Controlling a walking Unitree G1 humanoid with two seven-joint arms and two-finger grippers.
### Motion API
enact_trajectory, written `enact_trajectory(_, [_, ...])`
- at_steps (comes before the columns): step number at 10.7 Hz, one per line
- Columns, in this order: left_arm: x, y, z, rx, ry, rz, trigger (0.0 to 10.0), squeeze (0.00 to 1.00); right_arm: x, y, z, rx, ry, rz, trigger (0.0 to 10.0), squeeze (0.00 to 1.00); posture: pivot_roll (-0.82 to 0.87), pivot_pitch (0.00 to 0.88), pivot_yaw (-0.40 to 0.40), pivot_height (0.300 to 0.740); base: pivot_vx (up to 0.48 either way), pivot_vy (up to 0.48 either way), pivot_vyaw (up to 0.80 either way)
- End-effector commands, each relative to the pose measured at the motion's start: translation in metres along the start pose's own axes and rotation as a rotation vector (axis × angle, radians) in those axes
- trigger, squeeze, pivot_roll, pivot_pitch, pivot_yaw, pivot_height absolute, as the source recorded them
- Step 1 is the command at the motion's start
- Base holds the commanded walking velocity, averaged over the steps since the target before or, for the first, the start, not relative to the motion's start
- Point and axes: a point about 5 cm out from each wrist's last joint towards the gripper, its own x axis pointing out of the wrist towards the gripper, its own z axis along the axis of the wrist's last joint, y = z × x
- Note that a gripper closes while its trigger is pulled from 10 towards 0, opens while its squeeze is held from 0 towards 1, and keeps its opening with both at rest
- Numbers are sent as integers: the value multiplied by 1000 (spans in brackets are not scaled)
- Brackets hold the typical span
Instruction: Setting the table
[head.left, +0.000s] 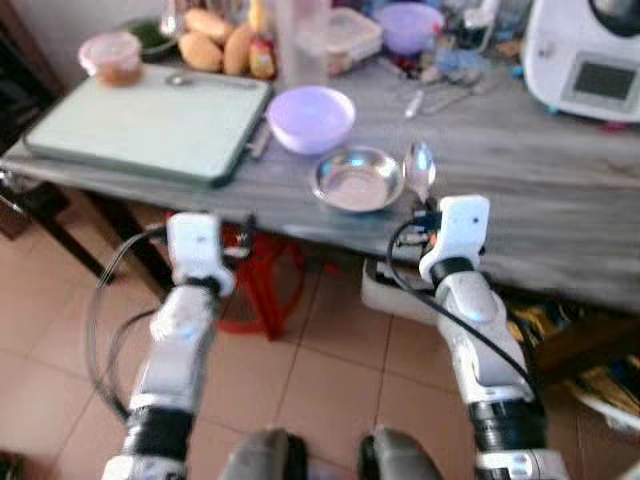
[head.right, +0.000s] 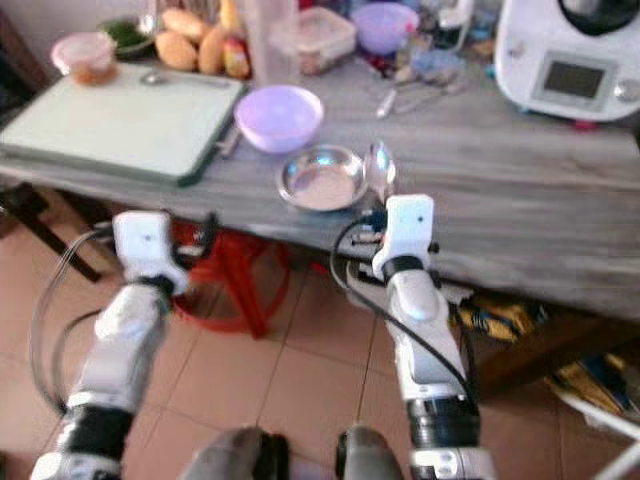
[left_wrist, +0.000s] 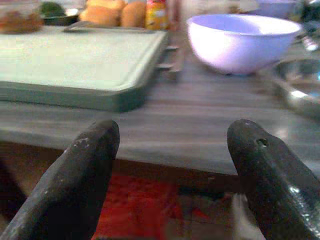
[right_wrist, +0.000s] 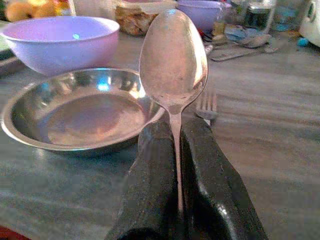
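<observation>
**Spoon in hand, beside the steel dish**

I hold a metal spoon (right_wrist: 173, 62) by its handle, my right gripper (right_wrist: 175, 150) pinching it between both black fingers so the bowl of the spoon stands upright above them. It hangs over the near edge of the grey wooden table (head.left: 560, 200), just right of the shallow steel dish (head.left: 356, 180). Beyond the spoon a fork (right_wrist: 206, 106) lies on the tabletop, close to the dish's right side. Behind the dish sits a lilac bowl (head.left: 311, 118), and left of that a pale green cutting board (head.left: 150, 125). Further back there is clutter: what look like bread rolls, though the blur makes that a guess, and a white kitchen machine (head.left: 585, 55) at the right.

My left gripper (left_wrist: 172, 160) hovers below the table edge in front of the cutting board, fingers spread wide, holding nothing.

I judge the step in hand to be placing the spoon. Next I should lower it flat onto the table right of the dish, beside the fork without knocking it, then release.
</observation>
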Motion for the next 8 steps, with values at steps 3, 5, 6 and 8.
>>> enact_trajectory(3, [-8,-12,3,-35,0,-70,10000,0,-3,-33,12,-32,-62,-191,10000,0,-86,183,59,740,0,0,0])
enact_trajectory(5, [-11,-18,3,-52,-8,-121,10000,0,-2,-41,16,-11,-77,-254,10000,0,-87,186,61,740,0,0,-400])
enact_trajectory(6, [-11,-19,5,-53,-15,-134,10000,0,-2,-41,17,-24,-80,-258,10000,0,-86,187,61,740,240,0,-800])
enact_trajectory(8, [-13,-19,7,-56,-16,-144,10000,0,-2,-42,18,-25,-93,-267,10000,0,-87,187,62,740,332,0,-297])
